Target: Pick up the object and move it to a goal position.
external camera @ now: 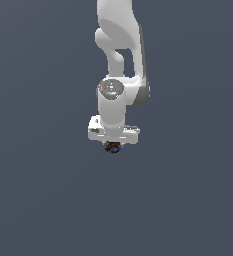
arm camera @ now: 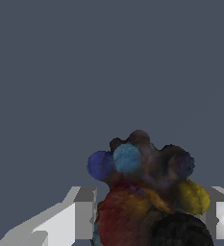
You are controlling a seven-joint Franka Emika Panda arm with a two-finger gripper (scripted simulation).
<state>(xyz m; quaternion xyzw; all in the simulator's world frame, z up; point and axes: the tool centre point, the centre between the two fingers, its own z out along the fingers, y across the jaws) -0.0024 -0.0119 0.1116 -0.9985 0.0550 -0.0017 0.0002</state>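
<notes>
Arm [external camera: 119, 60] hanging vertical, gripper [external camera: 113, 145] pointing down, fingers [arm camera: 68, 221] clamping object [arm camera: 144, 197]

We find no readable text, labels, brands, nos. or signs in either view. The arm [external camera: 119, 60] is plain white w/ no markings, the gripper [external camera: 113, 146] bears no lettering, and the object [arm camera: 142, 192] shows only colour blotches, no characters. The background is a flat grey-blue w/ nothing written on it.
</notes>
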